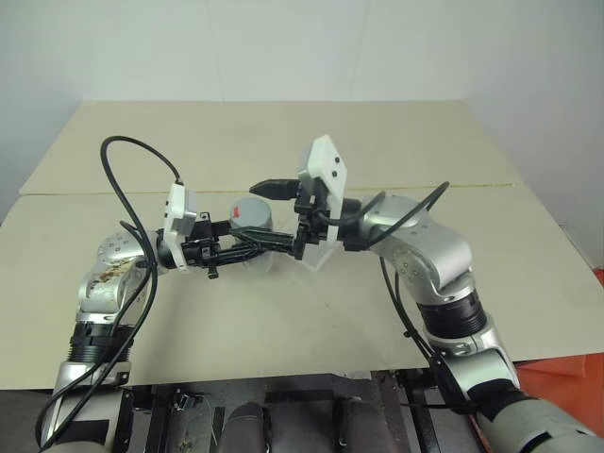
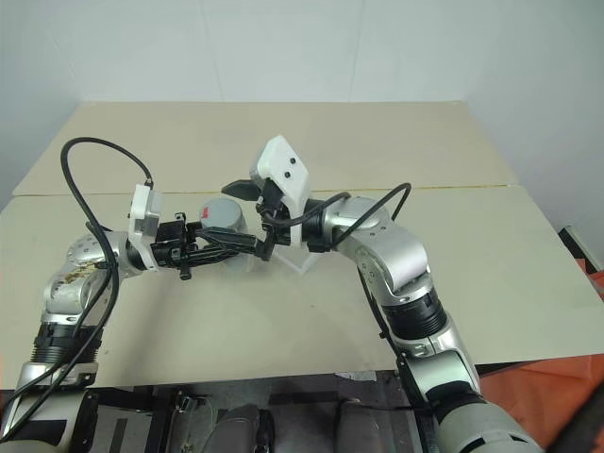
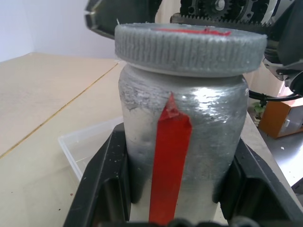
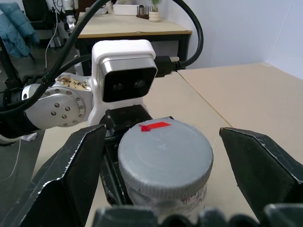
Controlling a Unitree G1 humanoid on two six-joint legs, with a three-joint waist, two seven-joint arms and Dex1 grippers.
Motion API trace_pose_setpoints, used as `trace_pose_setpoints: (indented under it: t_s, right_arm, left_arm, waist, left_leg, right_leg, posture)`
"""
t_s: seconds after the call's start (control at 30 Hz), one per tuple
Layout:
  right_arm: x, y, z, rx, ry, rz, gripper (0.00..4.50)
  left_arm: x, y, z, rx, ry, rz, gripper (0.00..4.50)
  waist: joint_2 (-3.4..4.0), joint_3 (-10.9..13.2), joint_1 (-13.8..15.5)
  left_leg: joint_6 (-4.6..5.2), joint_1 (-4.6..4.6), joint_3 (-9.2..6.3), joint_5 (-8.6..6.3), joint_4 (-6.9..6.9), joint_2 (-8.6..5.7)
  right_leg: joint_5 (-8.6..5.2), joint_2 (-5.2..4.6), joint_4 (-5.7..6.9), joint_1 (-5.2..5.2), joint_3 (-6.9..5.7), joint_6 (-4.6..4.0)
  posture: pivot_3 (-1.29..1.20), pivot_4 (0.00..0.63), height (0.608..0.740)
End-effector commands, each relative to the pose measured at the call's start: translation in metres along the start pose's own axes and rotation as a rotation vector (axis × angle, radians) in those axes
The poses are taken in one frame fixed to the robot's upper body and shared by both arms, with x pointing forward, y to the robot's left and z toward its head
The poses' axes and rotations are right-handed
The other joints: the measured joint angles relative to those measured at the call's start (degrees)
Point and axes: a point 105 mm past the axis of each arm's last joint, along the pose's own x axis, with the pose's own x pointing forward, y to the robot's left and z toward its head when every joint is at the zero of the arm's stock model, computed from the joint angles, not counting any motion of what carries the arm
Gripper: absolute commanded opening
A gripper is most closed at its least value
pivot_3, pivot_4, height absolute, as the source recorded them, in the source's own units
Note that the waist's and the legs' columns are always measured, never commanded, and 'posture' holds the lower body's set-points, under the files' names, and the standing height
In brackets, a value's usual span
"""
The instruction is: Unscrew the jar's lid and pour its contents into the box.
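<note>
From the head camera, the left gripper [image 1: 253, 247] is clamped tight on the small silvery-grey cylindrical jar [image 1: 253, 219], holding it in the air above the pale beige tabletop [image 1: 396, 302]. The right gripper [image 1: 283, 215] sits just beside the jar, jaws spread wide and gripping nothing. The clear shallow plastic box [image 2: 300, 257] lies on the table just to the right of the jar.

In the left wrist view, black fingers [image 3: 106, 184] press both sides of the jar, whose ribbed grey screw lid [image 3: 189, 45] is on; the box corner shows behind.

In the right wrist view, wide-apart fingers [image 4: 71, 165] flank the lid without touching it.
</note>
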Motion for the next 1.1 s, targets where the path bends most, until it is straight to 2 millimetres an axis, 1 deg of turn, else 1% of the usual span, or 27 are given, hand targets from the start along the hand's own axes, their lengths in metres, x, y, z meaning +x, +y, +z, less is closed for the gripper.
trace_pose_setpoints:
  t_s: [0.03, 0.33, 0.77, 1.1]
  right_arm:
    - [0.001, 0.0, 0.012, -0.043, -0.035, -0.006, 4.48]
    - [-0.003, -0.005, 0.01, -0.047, -0.024, -0.02, 4.48]
    - [-0.011, -0.005, 0.008, -0.053, -0.01, -0.017, 4.48]
    - [-0.006, -0.001, 0.01, -0.05, -0.024, 0.005, 4.48]
  left_arm:
    - [-0.002, 0.0, 0.01, 0.051, -0.008, -0.007, 1.91]
    - [-0.005, -0.001, 0.01, 0.055, -0.004, -0.004, 1.91]
    - [-0.007, -0.002, 0.011, 0.06, -0.003, 0.004, 1.91]
    - [-0.005, -0.003, 0.011, 0.062, -0.004, -0.004, 1.91]
  waist:
    - [0.0, 0.0, 0.01]
    - [0.0, 0.0, -0.02]
    - [0.0, 0.0, -0.01]
    - [0.0, 0.0, -0.01]
  left_leg:
    - [0.0, 0.0, 0.0, 0.0, 0.0, 0.0]
    - [0.0, -0.01, 0.0, 0.0, 0.0, 0.0]
    - [0.0, -0.01, 0.0, 0.0, 0.0, 0.0]
    - [0.0, -0.01, 0.0, 0.0, 0.0, 0.0]
  right_leg:
    - [0.0, 0.0, 0.0, 0.0, 0.0, 0.0]
    - [0.0, 0.0, 0.0, 0.0, 0.0, 0.0]
    - [0.0, 0.0, 0.0, 0.0, 0.0, 0.0]
    - [0.0, 0.0, 0.0, 0.0, 0.0, 0.0]
  posture:
    - [0.0, 0.15, 0.74]
    - [0.0, 0.15, 0.74]
    - [0.0, 0.15, 0.74]
    - [0.0, 0.15, 0.74]
